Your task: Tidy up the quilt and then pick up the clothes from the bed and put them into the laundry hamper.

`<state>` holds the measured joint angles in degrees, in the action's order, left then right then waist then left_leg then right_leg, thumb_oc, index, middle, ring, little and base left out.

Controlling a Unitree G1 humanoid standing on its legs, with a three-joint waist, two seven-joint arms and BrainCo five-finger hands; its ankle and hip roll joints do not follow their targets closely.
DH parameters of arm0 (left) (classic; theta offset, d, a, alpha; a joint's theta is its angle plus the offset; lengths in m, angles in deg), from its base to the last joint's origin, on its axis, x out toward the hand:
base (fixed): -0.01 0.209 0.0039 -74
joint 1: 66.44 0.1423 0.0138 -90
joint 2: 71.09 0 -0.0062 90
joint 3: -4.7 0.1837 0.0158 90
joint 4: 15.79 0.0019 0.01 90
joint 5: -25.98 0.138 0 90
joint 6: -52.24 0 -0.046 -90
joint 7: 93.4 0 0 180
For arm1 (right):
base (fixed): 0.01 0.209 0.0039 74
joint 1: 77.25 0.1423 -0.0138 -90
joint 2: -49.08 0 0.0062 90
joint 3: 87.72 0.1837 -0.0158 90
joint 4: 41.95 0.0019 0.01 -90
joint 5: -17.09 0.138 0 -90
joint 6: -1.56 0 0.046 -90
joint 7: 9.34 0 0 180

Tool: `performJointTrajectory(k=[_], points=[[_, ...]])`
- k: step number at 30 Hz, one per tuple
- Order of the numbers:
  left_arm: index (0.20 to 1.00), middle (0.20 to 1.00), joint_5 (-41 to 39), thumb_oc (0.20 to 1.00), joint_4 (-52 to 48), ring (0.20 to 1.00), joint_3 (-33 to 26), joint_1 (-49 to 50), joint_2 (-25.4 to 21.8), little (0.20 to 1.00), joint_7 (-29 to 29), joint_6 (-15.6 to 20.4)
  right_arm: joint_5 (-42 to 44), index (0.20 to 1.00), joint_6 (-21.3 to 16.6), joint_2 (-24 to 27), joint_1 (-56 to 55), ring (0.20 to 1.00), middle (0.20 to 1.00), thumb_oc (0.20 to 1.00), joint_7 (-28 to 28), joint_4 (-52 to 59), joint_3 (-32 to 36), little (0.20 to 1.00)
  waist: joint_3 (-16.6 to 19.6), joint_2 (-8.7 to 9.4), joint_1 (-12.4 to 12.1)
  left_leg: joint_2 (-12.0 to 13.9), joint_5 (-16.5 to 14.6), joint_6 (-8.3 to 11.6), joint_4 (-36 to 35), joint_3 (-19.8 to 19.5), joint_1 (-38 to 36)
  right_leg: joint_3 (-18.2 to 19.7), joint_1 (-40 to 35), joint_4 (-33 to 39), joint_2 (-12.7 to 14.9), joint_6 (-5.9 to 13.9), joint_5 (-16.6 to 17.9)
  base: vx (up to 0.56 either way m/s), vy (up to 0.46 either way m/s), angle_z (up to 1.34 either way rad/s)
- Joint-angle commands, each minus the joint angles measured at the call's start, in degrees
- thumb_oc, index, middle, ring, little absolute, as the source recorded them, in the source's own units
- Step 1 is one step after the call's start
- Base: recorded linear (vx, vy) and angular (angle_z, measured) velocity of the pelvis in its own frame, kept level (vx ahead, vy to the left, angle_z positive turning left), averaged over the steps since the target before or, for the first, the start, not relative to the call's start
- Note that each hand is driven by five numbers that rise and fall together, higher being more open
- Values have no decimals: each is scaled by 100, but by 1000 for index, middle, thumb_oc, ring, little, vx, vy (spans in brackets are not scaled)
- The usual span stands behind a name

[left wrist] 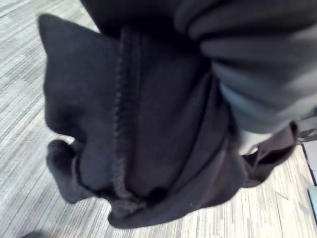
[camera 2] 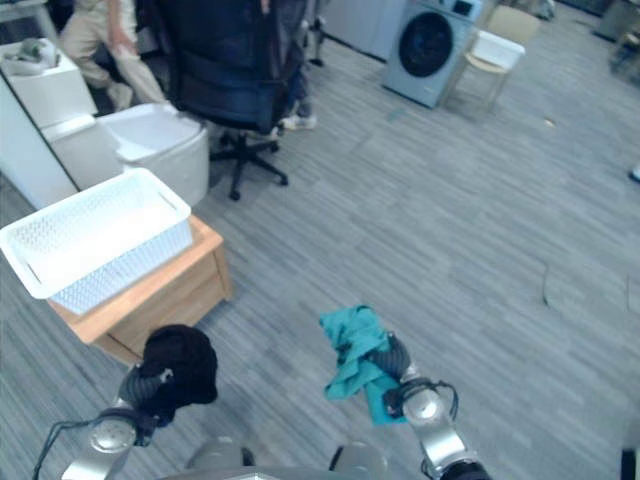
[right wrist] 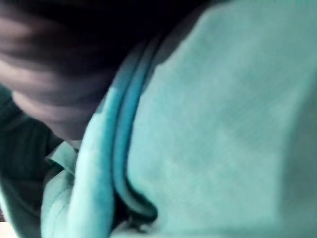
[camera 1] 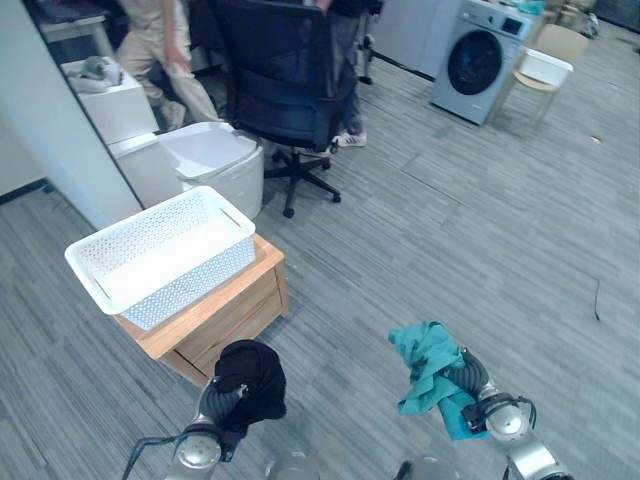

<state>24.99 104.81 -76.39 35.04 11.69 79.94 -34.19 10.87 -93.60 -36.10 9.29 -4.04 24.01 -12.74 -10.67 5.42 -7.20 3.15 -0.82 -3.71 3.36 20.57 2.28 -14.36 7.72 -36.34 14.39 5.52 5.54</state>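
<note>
My left hand is clamped on a black garment, my right hand on a teal one. Both hang over the floor, with the white hamper on a wooden stand just ahead.

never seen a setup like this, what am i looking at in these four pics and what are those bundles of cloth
A two-armed humanoid robot is seen through its own cameras. The two wide pictures come from its head, looking down at a carpeted floor. The two close-ups come from cameras on its wrists. Its left hand carries a black garment, its right hand a teal garment; cloth partly hides the fingers. Ahead on the left, a white laundry hamper sits on a low wooden table. Further back stand an office chair, a washing machine and a person.
</note>
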Motion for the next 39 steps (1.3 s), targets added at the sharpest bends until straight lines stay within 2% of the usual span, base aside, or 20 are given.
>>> performJointTrajectory(k=[1, 3, 4, 6, 7, 8, 9, 11, 13, 14, 17, 20, 24, 27, 28, 29, 30, 32, 33, 39], points=[[200, 200, 251, 200, 65, 200, 64, -737, 9, 200, -97, 357, 273, 200, -234, 224, -150, 200, 200, 200, 180, 279, 470, 200, -326, -241, 913, 228, -664, 781, -444, -2075, -1163, 1634, -14, 3590, -488, 750, -146, 325, -262, 540], [200, 200, 240, 200, 58, 200, 81, -725, 42, 200, -91, 370, 290, 200, -267, 256, -93, 200, 200, 200, 157, 293, 408, 200, -353, -244, 931, 213, -710, 801, -28, -2161, -1026, 1662, -67, 3524, -566, 666, -195, 239, -249, 305], [200, 200, 195, 200, 68, 200, 78, -749, 110, 200, -92, 383, 346, 200, -337, 360, -3, 200, 200, 200, 153, 308, 407, 200, -447, -287, 930, 238, -508, 946, 988, -2064, -546, 1400, -259, 3479, -541, 479, -297, 223, -298, 51], [200, 200, 155, 200, 35, 200, 99, -784, 140, 200, -82, 391, 407, 200, -333, 420, 58, 200, 200, 200, 167, 293, 409, 200, -523, -284, 939, 286, -392, 970, 1542, -1971, -154, 1189, -428, 3537, -496, 387, -365, 125, -186, 93], [200, 200, 125, 200, 13, 200, 122, -857, 181, 200, -98, 398, 426, 200, -331, 482, 150, 200, 200, 200, 203, 292, 434, 200, -570, -251, 948, 514, -195, 974, 1859, -1341, 260, 815, -764, 3736, -425, 335, -469, 73, -99, 108], [200, 200, 125, 200, 11, 200, 121, -859, 182, 200, -98, 396, 426, 200, -333, 483, 154, 200, 200, 200, 204, 288, 433, 200, -572, -255, 954, 518, -205, 975, 1881, -1347, 271, 807, -776, 3755, -428, 335, -461, 234, -115, 93], [200, 200, 136, 200, -29, 200, 75, -796, 185, 200, -64, 394, 409, 200, -301, 553, 212, 200, 200, 200, 163, 322, 456, 200, -489, -310, 932, 694, -202, 922, 1446, -745, 355, 549, -1004, 3897, -426, 363, -527, 238, 4, 89], [200, 200, 143, 200, -39, 200, 60, -726, 196, 200, -37, 382, 390, 200, -283, 593, 222, 200, 200, 200, 146, 336, 458, 200, -440, -321, 896, 678, -159, 914, 1149, -527, 357, 493, -1106, 3965, -413, 386, -561, 210, 26, 90], [200, 200, 180, 200, -52, 200, 43, -595, 194, 200, -6, 356, 336, 200, -275, 658, 244, 200, 200, 200, 132, 371, 479, 200, -373, -414, 821, 860, 261, 1020, 663, -160, 503, 311, -1281, 3959, -411, 399, -707, 249, 125, 35], [200, 200, 218, 200, -59, 200, 15, -512, 174, 200, -5, 332, 275, 200, -258, 712, 293, 200, 200, 200, 141, 382, 472, 200, -320, -491, 772, 1104, 587, 1132, 360, -1, 488, 140, -1394, 3900, -390, 428, -829, 285, 202, 17], [200, 200, 289, 200, -112, 200, -22, -404, 133, 200, 30, 313, 191, 200, -248, 725, 289, 200, 200, 200, 133, 427, 485, 200, -246, -513, 786, 1237, 657, 1205, 166, -15, 272, -16, -1479, 3774, -323, 497, -878, 148, 147, 28], [200, 200, 422, 200, -332, 200, -16, -305, 19, 200, 112, 266, 112, 200, -217, 632, 268, 200, 200, 200, 116, 478, 504, 200, -160, -445, 801, 1122, 560, 1137, -85, 29, 29, -137, -1573, 3581, -125, 629, -864, 125, 253, 27], [200, 200, 570, 200, -592, 200, -115, -300, -297, 200, 110, 212, 107, 200, -247, 398, 492, 200, 200, 200, 90, 877, 382, 200, -325, -232, 783, 805, 227, 824, -289, 35, -343, 137, -933, 1858, 319, 922, -95, 129, 308, 44], [200, 200, 576, 200, -604, 200, -192, -300, -395, 200, 28, 214, 118, 200, -301, 347, 608, 200, 200, 200, 110, 1097, 344, 200, -370, -231, 772, 768, 180, 717, -454, -43, -474, 360, -585, 1332, 271, 913, 122, 122, 132, 21], [200, 200, 560, 200, -563, 200, -171, -324, -382, 200, -1, 229, 146, 200, -349, 370, 644, 200, 200, 200, 135, 1220, 341, 200, -388, -226, 818, 726, 164, 696, -582, -151, -578, 534, -445, 1297, 79, 847, -49, 276, 119, 40], [200, 200, 519, 200, -524, 200, -85, -366, -347, 200, 37, 243, 235, 200, -406, 447, 678, 200, 200, 200, 141, 1415, 375, 200, -403, -237, 911, 587, 116, 682, -690, -419, -707, 910, -321, 1712, -406, 760, -528, 276, 113, 41], [200, 200, 519, 200, -523, 200, -86, -372, -346, 200, 37, 243, 237, 200, -405, 450, 681, 200, 200, 200, 140, 1416, 377, 200, -397, -250, 912, 606, 136, 687, -684, -421, -683, 901, -316, 1745, -425, 747, -492, 309, 81, 57], [200, 200, 493, 200, -483, 200, 21, -439, -318, 200, 101, 281, 318, 200, -492, 596, 755, 200, 200, 200, 180, 1643, 446, 200, -381, -270, 1032, 439, 43, 674, -741, -765, -735, 1313, -283, 2567, -823, 589, -754, 360, 33, 104], [200, 200, 442, 200, -449, 200, 143, -574, -313, 200, 147, 318, 336, 200, -547, 774, 941, 200, 200, 200, 245, 1836, 488, 200, -381, -286, 1126, 270, -139, 666, -790, -1202, -844, 1830, -112, 3131, -975, 607, -606, 398, 7, 133], [200, 200, 298, 200, -511, 200, 235, -573, -266, 200, 228, 348, 141, 200, -514, 1233, 1776, 200, 200, 200, 407, 1987, 408, 200, -266, -226, 1071, 202, -279, 665, -655, -1320, -866, 1719, -389, 3567, -856, 504, -441, 202, -54, 108]])
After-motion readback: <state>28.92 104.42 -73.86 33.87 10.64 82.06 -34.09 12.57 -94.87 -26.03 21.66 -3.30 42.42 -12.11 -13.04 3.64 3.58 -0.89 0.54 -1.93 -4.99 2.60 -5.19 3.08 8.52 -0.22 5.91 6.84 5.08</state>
